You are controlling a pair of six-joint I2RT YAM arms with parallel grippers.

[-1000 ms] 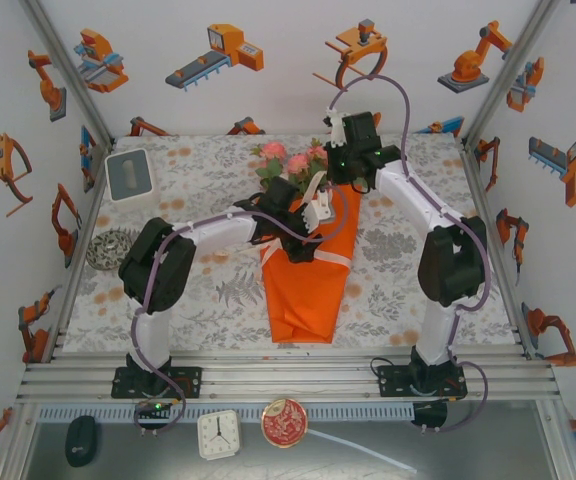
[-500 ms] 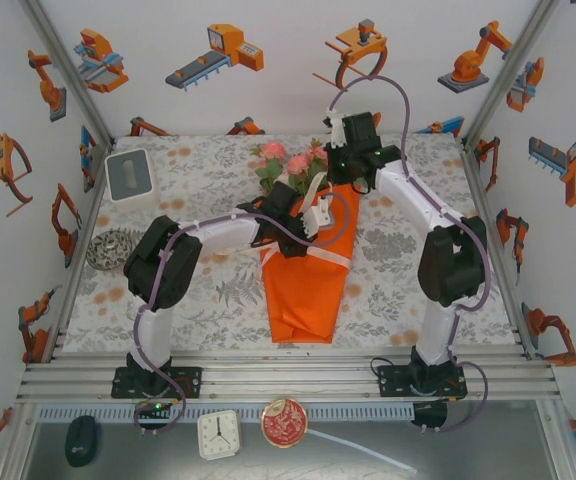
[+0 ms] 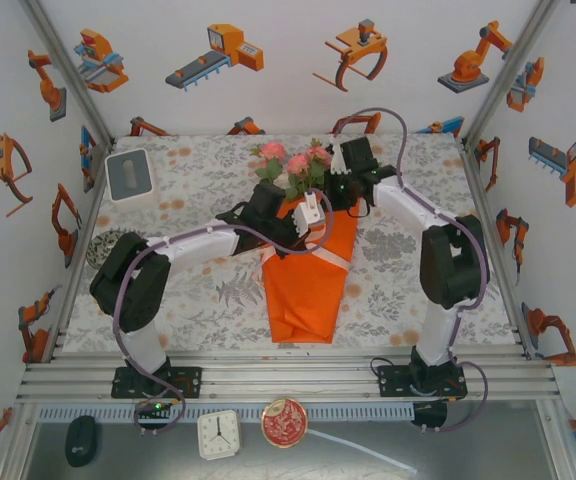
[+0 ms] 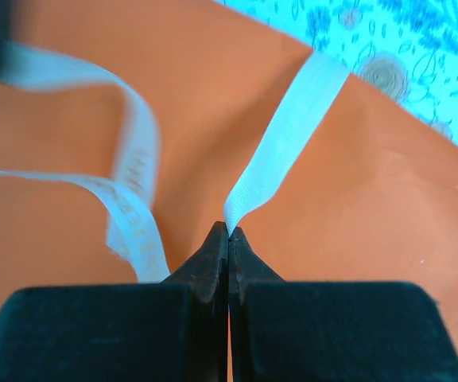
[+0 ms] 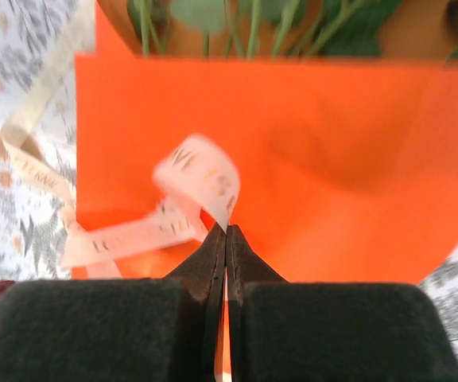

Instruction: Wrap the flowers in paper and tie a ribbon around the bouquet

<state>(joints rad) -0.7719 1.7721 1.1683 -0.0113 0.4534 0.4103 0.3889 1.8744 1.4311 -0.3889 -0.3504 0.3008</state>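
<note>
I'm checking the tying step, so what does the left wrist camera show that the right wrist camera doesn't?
Left wrist: the left hand pinching a straight stretch of ribbon that runs up and right across the paper. Right wrist: the right hand pinching a curled ribbon loop, with green flower stems in the paper's open top. Both: a shut hand, ribbon, orange paper, patterned tablecloth.

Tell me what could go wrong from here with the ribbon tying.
1. The left gripper pinches the ribbon only at the very tips of its jaws; a firm pull could slip it free.
2. The right gripper holds a curl of ribbon just as shallowly, so opposing pulls may lose one side and leave the tie loose.
3. The ribbon crosses thin orange paper; hard tension might crumple the cone or drag the flowers askew.
</note>
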